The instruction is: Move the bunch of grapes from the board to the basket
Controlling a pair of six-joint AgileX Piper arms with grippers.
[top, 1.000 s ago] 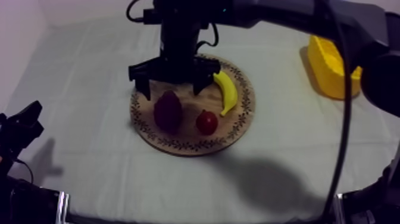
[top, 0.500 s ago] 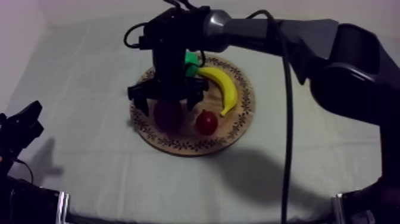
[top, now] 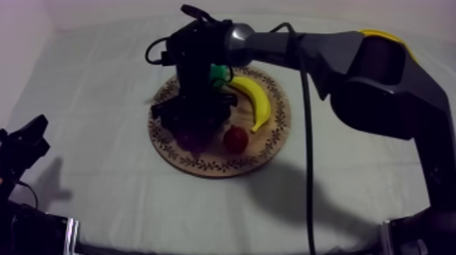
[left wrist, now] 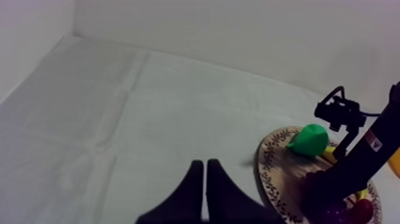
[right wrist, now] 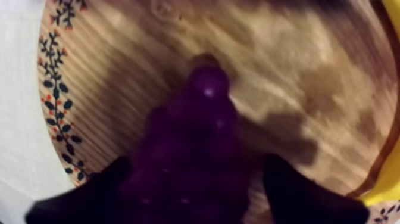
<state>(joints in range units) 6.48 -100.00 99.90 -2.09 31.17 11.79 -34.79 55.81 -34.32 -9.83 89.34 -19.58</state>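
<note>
Right arm comes in from upper right; right gripper [top: 194,122] down over grapes [top: 190,138] on board [top: 274,129]. Pear [top: 217,72], banana [top: 256,102], small red fruit [top: 235,139] also on board. Yellow basket [top: 381,33] edge peeks behind arm. Left gripper [top: 26,141] low at left side of desk [top: 102,81].

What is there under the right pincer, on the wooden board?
The bunch of grapes lies under the right pincer, between its open fingers, on the wooden board. The board beneath the bunch is covered, so nothing can be seen there.
</note>
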